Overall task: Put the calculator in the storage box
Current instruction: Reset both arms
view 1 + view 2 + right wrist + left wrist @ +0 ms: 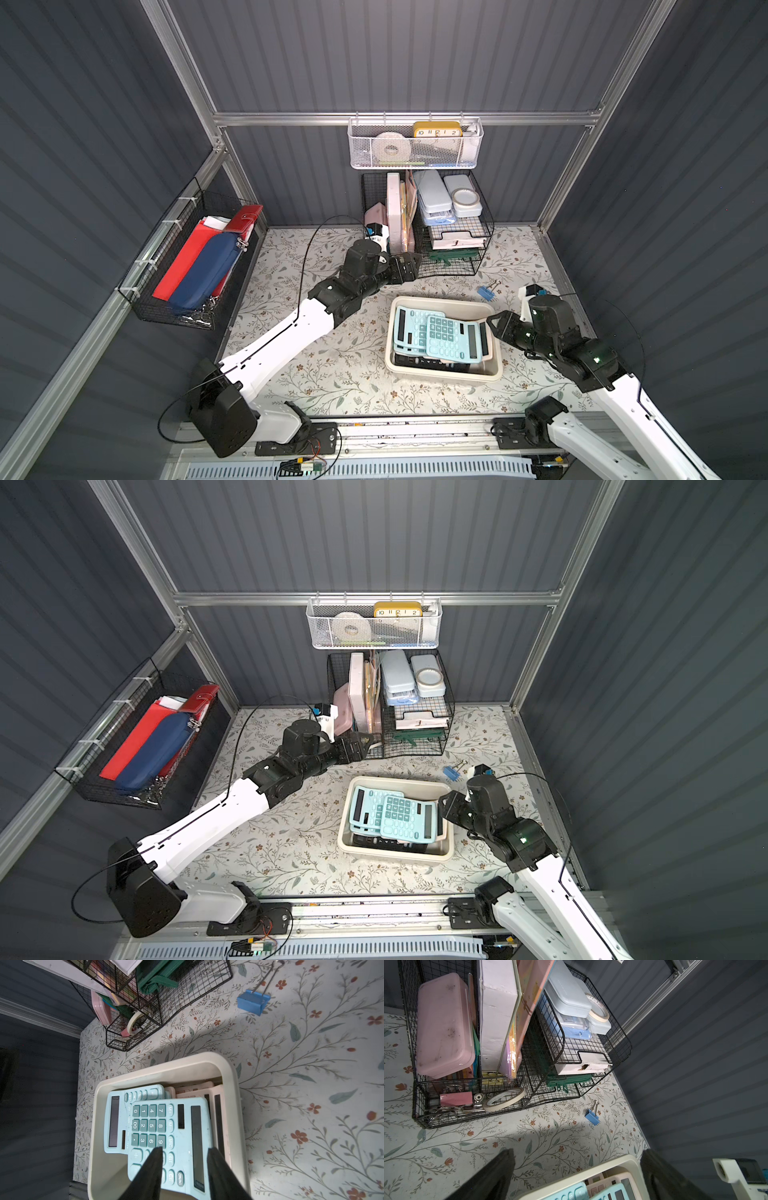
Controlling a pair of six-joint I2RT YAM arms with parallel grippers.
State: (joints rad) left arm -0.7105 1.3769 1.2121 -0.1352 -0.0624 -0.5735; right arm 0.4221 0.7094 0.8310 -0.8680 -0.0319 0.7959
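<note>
Right claw (184, 1149) ajar, two blue calculators (151, 1124)

The light-blue plastic calculator (451, 337) lies face up, slightly tilted, on other calculators (409, 328) inside the cream-beige rectangular plastic storage box (442, 375), lower right of centre in a top view.

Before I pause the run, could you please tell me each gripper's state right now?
Left gripper: open, holding nothing.
Right gripper: open over the calculator lying in the storage box, holding nothing.
</note>
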